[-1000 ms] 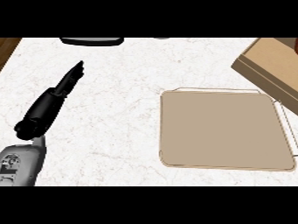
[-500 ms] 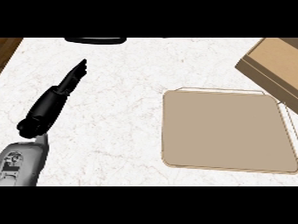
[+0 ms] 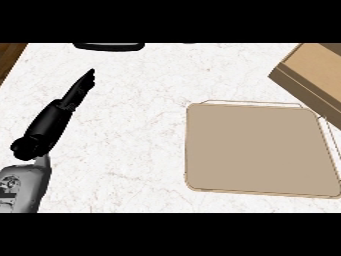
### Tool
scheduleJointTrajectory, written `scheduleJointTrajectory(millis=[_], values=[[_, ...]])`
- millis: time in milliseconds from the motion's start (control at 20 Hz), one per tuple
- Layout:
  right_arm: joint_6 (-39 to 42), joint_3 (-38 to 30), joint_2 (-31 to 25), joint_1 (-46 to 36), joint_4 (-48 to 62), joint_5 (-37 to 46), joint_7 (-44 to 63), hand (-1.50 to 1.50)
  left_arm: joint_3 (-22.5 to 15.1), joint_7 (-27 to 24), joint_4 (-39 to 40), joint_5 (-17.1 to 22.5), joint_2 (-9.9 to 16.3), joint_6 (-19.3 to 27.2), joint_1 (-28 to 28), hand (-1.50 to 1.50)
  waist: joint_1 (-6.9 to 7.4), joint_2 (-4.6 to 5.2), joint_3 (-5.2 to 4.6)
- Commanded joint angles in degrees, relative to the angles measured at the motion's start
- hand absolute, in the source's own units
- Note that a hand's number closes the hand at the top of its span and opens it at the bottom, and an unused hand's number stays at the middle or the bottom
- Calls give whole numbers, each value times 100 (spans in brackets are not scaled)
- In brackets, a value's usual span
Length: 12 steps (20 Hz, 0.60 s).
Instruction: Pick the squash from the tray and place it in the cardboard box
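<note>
Gone from the upper right corner is that orange-red patch seen a second ago; only a dark sliver shows now at the right edge over the cardboard box (image 3: 322, 75), and I can't tell if it is the squash. Tray (image 3: 261, 148) sits bare on the white marbled counter (image 3: 140, 125), just beside the box's near wall. My left hand (image 3: 64, 109) lies over the counter's left side, fingers straight and together, holding nothing. My right hand is out of view. Dark wood shows past the counter's left edge; a black object (image 3: 108, 46) sits at the far edge. Wide open marble lies between hand and tray.
</note>
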Motion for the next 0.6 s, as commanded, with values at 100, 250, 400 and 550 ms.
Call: scheduleJointTrajectory(millis=[100, 250, 400, 550], values=[[379, -1761, -28, -399, 577, -1731, 228, -150, 91, 66, 4, 21, 57, 13, -118, 0, -64, -1, 8], [415, -2265, -275, -368, 809, -2225, 662, -150, 43, 102, -100, 49, 55, -52, -85, 0, 3, 30, 3], [387, -2552, -590, -44, 828, -2524, 768, -150, -8, 64, -240, 37, 37, -62, 64, 0, 52, 45, 11], [276, -2699, -713, 7, 701, -2691, 953, -150, 26, 170, -154, 114, -12, -68, -149, 0, 59, 78, 9]])
